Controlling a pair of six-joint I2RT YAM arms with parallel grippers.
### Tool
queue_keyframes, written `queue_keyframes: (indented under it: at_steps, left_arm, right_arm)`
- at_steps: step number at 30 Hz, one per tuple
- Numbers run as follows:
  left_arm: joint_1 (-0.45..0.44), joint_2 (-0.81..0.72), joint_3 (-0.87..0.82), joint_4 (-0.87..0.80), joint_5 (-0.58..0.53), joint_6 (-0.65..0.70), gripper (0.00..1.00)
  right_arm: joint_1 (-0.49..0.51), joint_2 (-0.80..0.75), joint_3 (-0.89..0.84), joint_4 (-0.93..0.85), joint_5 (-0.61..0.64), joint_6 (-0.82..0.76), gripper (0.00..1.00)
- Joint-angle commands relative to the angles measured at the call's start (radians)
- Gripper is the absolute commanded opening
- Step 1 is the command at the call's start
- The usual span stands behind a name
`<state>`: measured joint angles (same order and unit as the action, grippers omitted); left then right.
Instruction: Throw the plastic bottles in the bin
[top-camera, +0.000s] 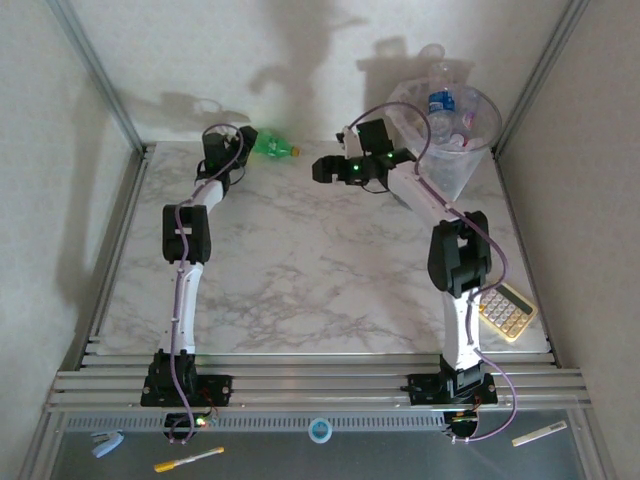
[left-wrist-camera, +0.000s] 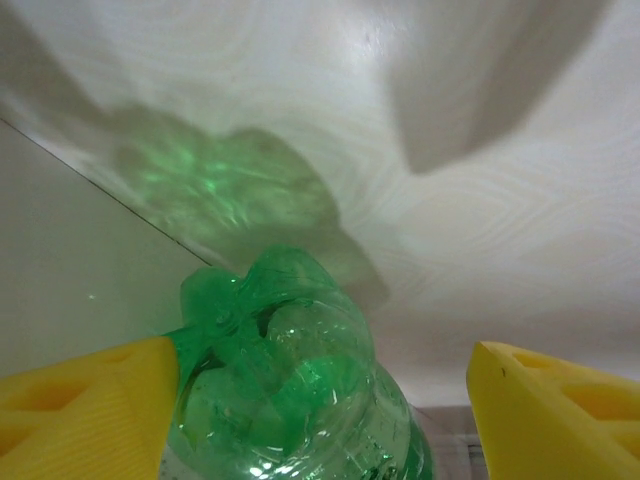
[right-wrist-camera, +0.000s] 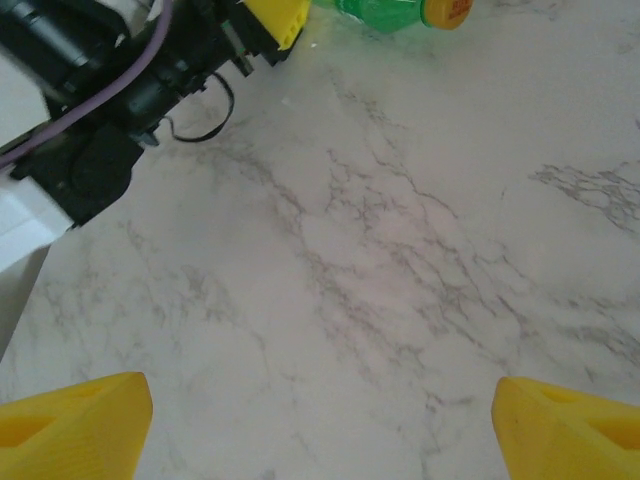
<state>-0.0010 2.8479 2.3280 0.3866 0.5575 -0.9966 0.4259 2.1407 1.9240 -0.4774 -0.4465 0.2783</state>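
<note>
**A:** Top view first. The left gripper (top-camera: 245, 147) is out at the far-left corner of the surface (top-camera: 300, 260), right at the green bottle (top-camera: 272, 144), which lies on its side by the back wall.

**B:** And the bin (top-camera: 470, 165)?

**A:** Far right corner, with clear bottles (top-camera: 440, 102) already inside (a blue label stands out). The right gripper (top-camera: 325, 168) hangs over the back of the surface, pointing towards the green bottle.

**B:** Left wrist view?

**A:** The bottle's lobed bottom end sits between the yellow fingers (left-wrist-camera: 90, 400). The finger at the frame's left touches it and the other stands clear, so the jaws are apart around it and there's no grip yet. I'd say it straddles the body so that a squeeze lands on the fat part.

**B:** Right wrist?

**A:** Its fingertips (right-wrist-camera: 70, 425) are spread wide with nothing between them but marble. The orange cap (right-wrist-camera: 447, 10) peeks in at the top edge. My guess is it's keeping out of its partner's way.
</note>
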Motion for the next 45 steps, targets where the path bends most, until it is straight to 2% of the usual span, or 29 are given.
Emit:
queue_keyframes:
  at_steps: [1, 7, 18, 27, 33, 35, 37, 39, 42, 45]
  left_arm:
    - [-0.120, 0.069, -0.069, -0.256, 0.153, 0.009, 0.75]
    - [-0.150, 0.024, -0.175, -0.245, 0.176, 0.052, 0.71]
    - [-0.170, -0.023, -0.285, -0.210, 0.173, 0.062, 0.71]
    - [-0.196, -0.094, -0.435, -0.088, 0.207, 0.060, 0.68]
    - [-0.235, -0.172, -0.536, -0.048, 0.246, 0.105, 0.66]
    - [-0.229, -0.231, -0.618, 0.011, 0.216, 0.105, 0.66]
    - [-0.204, -0.295, -0.659, -0.022, 0.135, 0.135, 0.72]
    - [-0.180, -0.347, -0.643, -0.144, 0.023, 0.203, 0.80]
    - [-0.153, -0.384, -0.603, -0.216, -0.103, 0.264, 0.85]
    - [-0.122, -0.348, -0.528, -0.219, -0.149, 0.228, 0.85]
  right_arm:
    - [0.000, 0.104, 0.105, -0.001, -0.029, 0.053, 0.88]
    - [-0.001, 0.275, 0.286, 0.046, -0.013, 0.120, 0.87]
    - [-0.009, 0.548, 0.570, 0.124, 0.193, 0.312, 0.88]
    - [-0.015, 0.651, 0.587, 0.366, 0.181, 0.632, 0.89]
    - [-0.004, 0.696, 0.624, 0.433, 0.240, 0.751, 0.90]
    - [-0.002, 0.712, 0.630, 0.463, 0.257, 0.781, 0.90]
    - [-0.003, 0.742, 0.665, 0.460, 0.262, 0.807, 0.90]
    - [-0.001, 0.759, 0.684, 0.448, 0.272, 0.817, 0.90]
    - [0.001, 0.770, 0.677, 0.462, 0.278, 0.837, 0.89]
    - [0.002, 0.768, 0.660, 0.480, 0.280, 0.852, 0.88]
